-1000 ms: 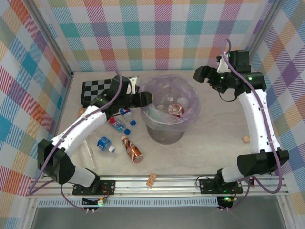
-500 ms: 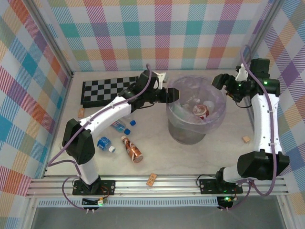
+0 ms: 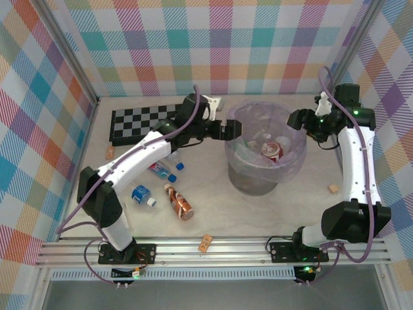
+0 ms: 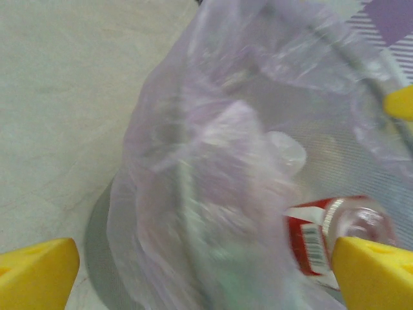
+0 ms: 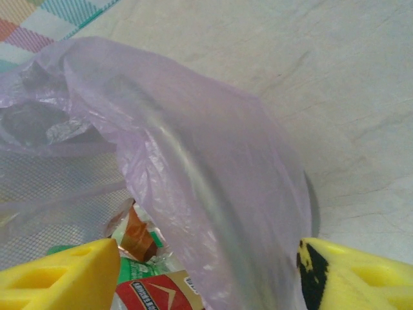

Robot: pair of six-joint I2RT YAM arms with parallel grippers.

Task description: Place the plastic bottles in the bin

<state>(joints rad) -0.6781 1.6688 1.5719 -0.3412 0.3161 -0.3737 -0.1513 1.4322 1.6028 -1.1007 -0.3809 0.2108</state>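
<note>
1. Upper left of the top view: a black-and-white chequered board (image 3: 137, 123) lies flat. Just below it, on the pale marble-look table (image 3: 290, 206), four bottles wait: a small blue-labelled clear plastic bottle (image 3: 141, 194), two blue-capped clear plastic bottles (image 3: 161, 172), and a brown-orange labelled plastic bottle (image 3: 179, 203).
2. That brown-orange one lies on its side, its long axis running from upper left to lower right.
3. Moving right, the left gripper (image 3: 230, 131) hovers at the bin's left rim, jaws flung wide and empty.
4. Centre frame: the large round grey bin lined with a lilac plastic bag (image 3: 250, 185) has a red-labelled clear bottle (image 3: 271, 150) inside.
5. Right side: the right gripper (image 3: 299, 120) sits at the far rim, fingers spread astride the bag edge, gripping nothing.
6. My call: the loose bottles lie below and left of the left jaws, so that arm is far nearer.
</note>
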